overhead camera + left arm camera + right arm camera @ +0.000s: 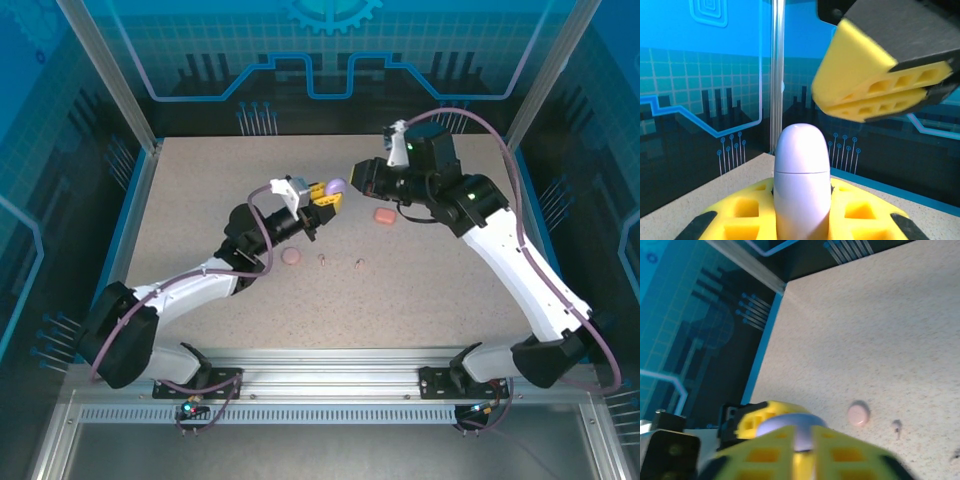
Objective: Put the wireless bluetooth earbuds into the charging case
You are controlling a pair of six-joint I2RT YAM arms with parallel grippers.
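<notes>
Reference point for all positions: the pale pink case (291, 256), which lies shut on the tabletop (200, 180).

1. Earbuds. I count two. The first earbud (322, 260) lies just right of the pale pink case. The second earbud (359, 263) lies further right on the same line. Both rest on the surface, apart from every case. They are too small for me to tell their colour.

2. Surface and room. The tabletop is speckled beige and flat. Blue wall panels (60, 120) printed with circuit lines enclose it, set between aluminium posts (105, 70).

3. Count. There are three cases and two arms.

4. Surroundings. The coral case (383, 214) rests far-right of the pale pink case, well apart from it. The lavender case (802, 170) is lifted above the table on the far side of the pale pink case. It is closed and clamped upright in the left gripper (328, 196). The right gripper (850, 100) hangs just beyond the lavender case, with its yellow fingers drawn together on nothing. The left arm's wrist stands just left of the pale pink case.
</notes>
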